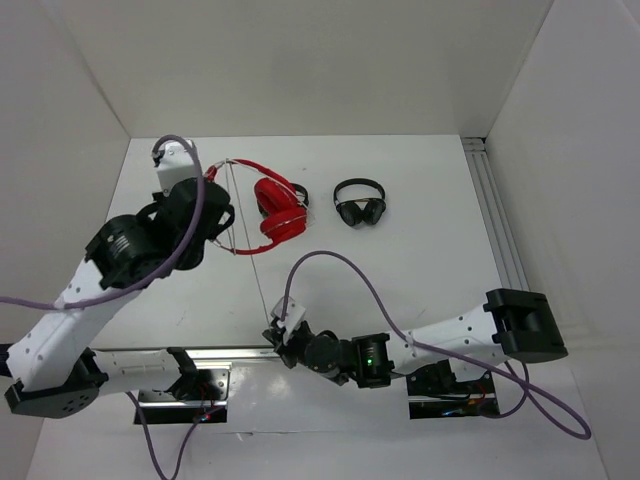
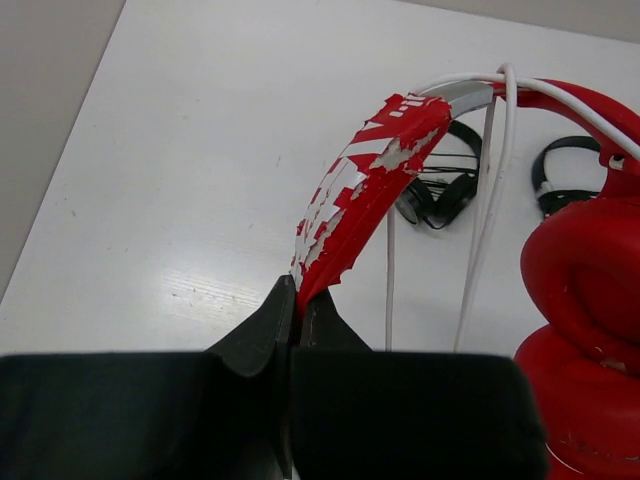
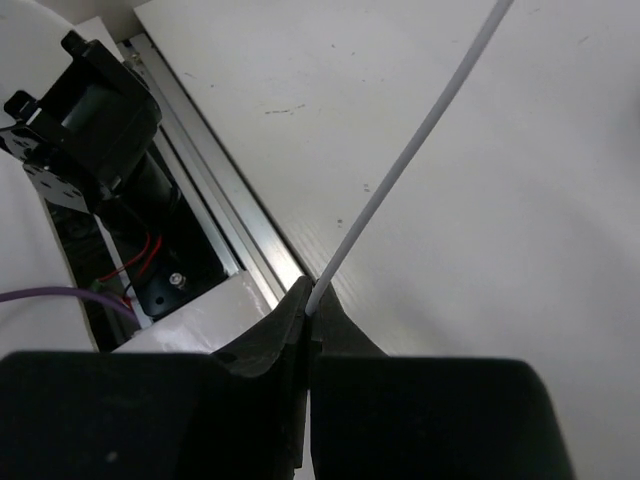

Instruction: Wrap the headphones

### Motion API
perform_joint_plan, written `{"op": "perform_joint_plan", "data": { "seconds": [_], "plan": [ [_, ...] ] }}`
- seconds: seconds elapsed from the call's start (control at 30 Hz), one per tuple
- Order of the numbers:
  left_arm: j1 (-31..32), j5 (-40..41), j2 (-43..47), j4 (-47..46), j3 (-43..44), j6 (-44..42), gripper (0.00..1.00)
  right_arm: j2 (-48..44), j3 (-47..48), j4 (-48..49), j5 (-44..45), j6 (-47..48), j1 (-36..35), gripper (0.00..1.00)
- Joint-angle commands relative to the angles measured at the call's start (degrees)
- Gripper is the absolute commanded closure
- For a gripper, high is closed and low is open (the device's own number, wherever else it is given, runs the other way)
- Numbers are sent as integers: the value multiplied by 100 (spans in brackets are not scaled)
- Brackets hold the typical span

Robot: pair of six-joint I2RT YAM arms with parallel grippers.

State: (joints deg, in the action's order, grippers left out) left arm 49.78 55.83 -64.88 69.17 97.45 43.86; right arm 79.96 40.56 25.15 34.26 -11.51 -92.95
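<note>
Presently, the left claw holds the red headphones (image 1: pixel 278 212) above the white desk, at its far left-centre. A smaller black pair (image 1: pixel 359 204) lies just to their right. The left claw (image 2: pixel 297 300) is closed on the headband (image 2: pixel 370 190), pinching its thin edge. The two cups (image 2: pixel 585 300) hang in the air, to the right of that grip. The right claw (image 3: pixel 310 300) is closed on the white cable (image 3: pixel 400 170) at the near edge of the desk. In the overhead view the cable runs in a straight, taut-looking line from the headband to that claw.

Handling notes, by estimate:
- Headband: light, stiff and springy. Its red covering is flaking, so treat the surface as fragile and do not drag the grip along it.
- Cups: padded, soft and bulky, so they make poor grip points.
- Cable: thin, limp and smooth. It may slide through a pinch, and a hard pull may strain it where it joins the cup. Hold it near the free end and lay each turn with light tension.
</note>
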Motion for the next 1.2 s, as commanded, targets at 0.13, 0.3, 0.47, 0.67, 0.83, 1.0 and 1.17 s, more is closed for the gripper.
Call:
{"op": "perform_joint_plan", "data": {
  "seconds": [0.13, 0.3, 0.47, 0.67, 0.83, 1.0, 1.17],
  "plan": [
    [-1241, -1020, -455, -2064, -560, -571, 100, -306, 390, -562, 98, 316, -101, 100],
    [-1418, -1083, -851, -2179, -1051, -571, 100, -254, 813, -923, -261, 824, 4, 100],
    [-1418, -1442, -991, -2179, -1719, -1008, 100, -305, 1340, -1679, -104, 1395, 382, 100],
    [-1287, -1996, -720, -2232, -2432, -1633, 100, -649, 1726, -2100, 590, 2160, 830, 100],
    [-796, -2454, -315, -2644, -3134, -2091, 100, -798, 2087, -2531, 722, 2591, 1164, 96],
    [30, -2955, -200, -2874, -3470, -2417, 100, -798, 2220, -2699, 1354, 3109, 1165, 96],
    [471, -2843, -95, -2716, -3663, -2417, 100, -946, 1931, -2304, 1961, 3392, 1384, 96]
  ]
}}
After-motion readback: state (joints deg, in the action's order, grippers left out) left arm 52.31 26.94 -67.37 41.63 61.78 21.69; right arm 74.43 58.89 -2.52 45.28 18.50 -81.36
